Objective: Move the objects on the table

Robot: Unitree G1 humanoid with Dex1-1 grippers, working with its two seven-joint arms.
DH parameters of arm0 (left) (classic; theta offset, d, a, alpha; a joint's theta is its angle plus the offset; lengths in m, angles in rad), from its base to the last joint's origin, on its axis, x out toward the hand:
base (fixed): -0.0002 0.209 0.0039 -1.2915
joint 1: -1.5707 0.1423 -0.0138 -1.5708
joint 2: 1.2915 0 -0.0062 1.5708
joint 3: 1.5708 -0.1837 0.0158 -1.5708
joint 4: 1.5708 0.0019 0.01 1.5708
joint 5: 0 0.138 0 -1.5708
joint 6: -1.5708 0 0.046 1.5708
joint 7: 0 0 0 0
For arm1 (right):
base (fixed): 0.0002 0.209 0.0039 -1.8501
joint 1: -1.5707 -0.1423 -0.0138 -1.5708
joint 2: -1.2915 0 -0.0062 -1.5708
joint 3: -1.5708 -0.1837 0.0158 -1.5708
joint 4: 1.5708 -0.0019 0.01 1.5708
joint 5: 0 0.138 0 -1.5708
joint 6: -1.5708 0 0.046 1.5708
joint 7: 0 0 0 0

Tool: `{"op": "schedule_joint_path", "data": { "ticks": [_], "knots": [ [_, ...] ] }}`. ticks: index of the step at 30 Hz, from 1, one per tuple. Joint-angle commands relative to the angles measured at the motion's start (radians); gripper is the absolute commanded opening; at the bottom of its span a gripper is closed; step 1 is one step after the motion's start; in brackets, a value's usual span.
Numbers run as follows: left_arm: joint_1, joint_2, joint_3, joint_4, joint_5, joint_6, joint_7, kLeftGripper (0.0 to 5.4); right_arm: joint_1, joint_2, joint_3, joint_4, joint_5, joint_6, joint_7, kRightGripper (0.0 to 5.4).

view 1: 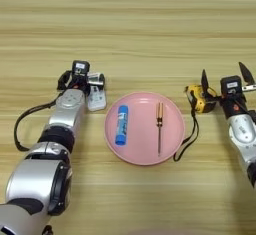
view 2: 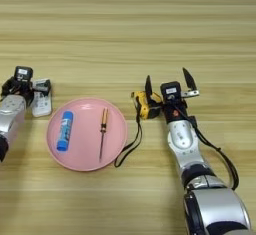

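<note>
Left eye view, remote control (view 1: 96,99) lengthwise toward camera, left gripper (view 1: 88,80) fingers open at it, right gripper (view 2: 169,86) fingers spread.

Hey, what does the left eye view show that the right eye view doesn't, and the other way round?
Only the left eye view shows the left arm's full length and its cable looping on the table. Only the right eye view shows the right arm's full length and more bare wood beyond it. Both share the pink plate holding the glue stick and screwdriver, the left pincer at the remote control, and the open right pincer beside the tape measure.
</note>
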Motion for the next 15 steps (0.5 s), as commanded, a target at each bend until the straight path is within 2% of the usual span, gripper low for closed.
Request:
{"op": "schedule_joint_path", "data": {
  "ticks": [1,8,15],
  "knots": [
    [0.006,-0.011,0.006,-0.022,-0.026,0.057,-0.038,5.37,-0.015,0.006,0.013,-0.005,-0.015,0.005,-0.018,5.40],
    [0.010,-0.024,0.005,-0.070,-0.060,0.145,-0.118,5.37,-0.020,0.009,0.024,0.000,-0.034,0.017,-0.048,5.40],
    [0.027,-0.022,-0.005,-0.125,-0.062,0.222,-0.155,5.37,-0.021,0.011,0.031,-0.001,-0.041,0.019,-0.069,5.40]
  ]
}}
